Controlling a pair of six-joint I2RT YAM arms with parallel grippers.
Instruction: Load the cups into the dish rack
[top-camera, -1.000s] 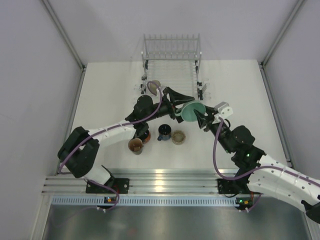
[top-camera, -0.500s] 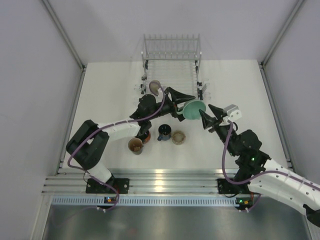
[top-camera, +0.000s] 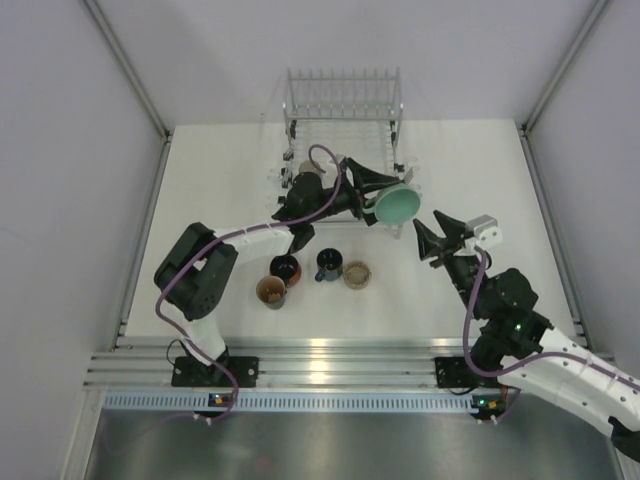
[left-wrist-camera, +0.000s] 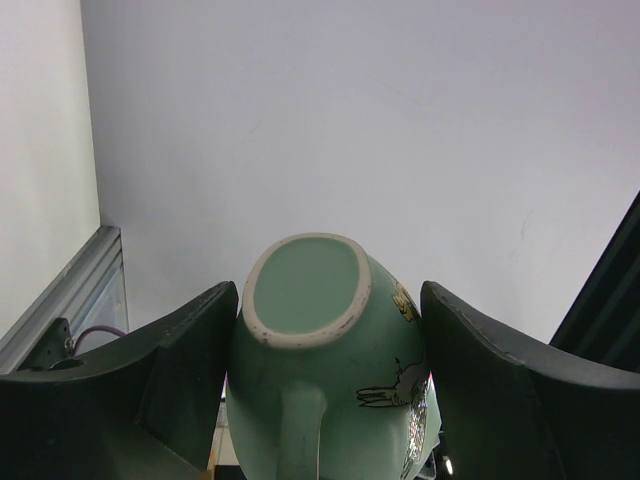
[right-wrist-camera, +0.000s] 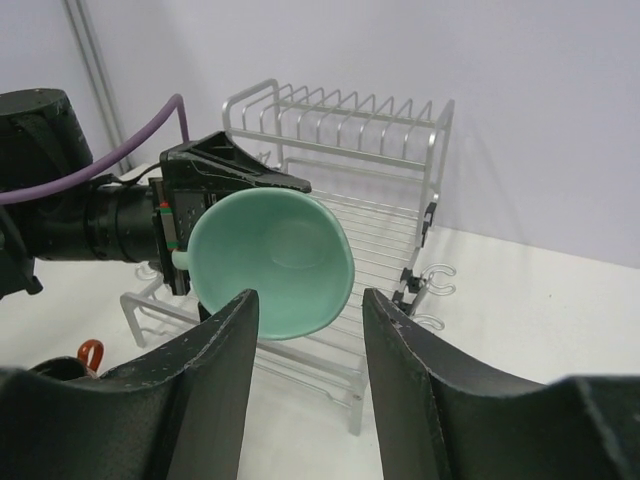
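My left gripper (top-camera: 383, 192) is shut on the wide mint-green mug (top-camera: 396, 206) and holds it tilted in the air over the near right part of the dish rack (top-camera: 343, 135). In the left wrist view the mug (left-wrist-camera: 310, 380) sits base-up between the fingers (left-wrist-camera: 185, 365). My right gripper (top-camera: 437, 236) is open and empty, just right of the mug and apart from it. In the right wrist view the mug's mouth (right-wrist-camera: 270, 258) faces me, in front of the rack (right-wrist-camera: 400, 215). A beige mug (top-camera: 308, 168) shows partly behind the left arm.
A black mug (top-camera: 284, 267), an orange-brown mug (top-camera: 271, 291), a dark blue mug (top-camera: 329, 265) and a beige mug (top-camera: 357, 274) stand in a group on the white table near the front. Upright tines (top-camera: 343, 88) line the rack's far end.
My left arm has carried the mint-green mug back and to the right, over the rack. My right gripper has drawn away from the mug to the right and stands open.
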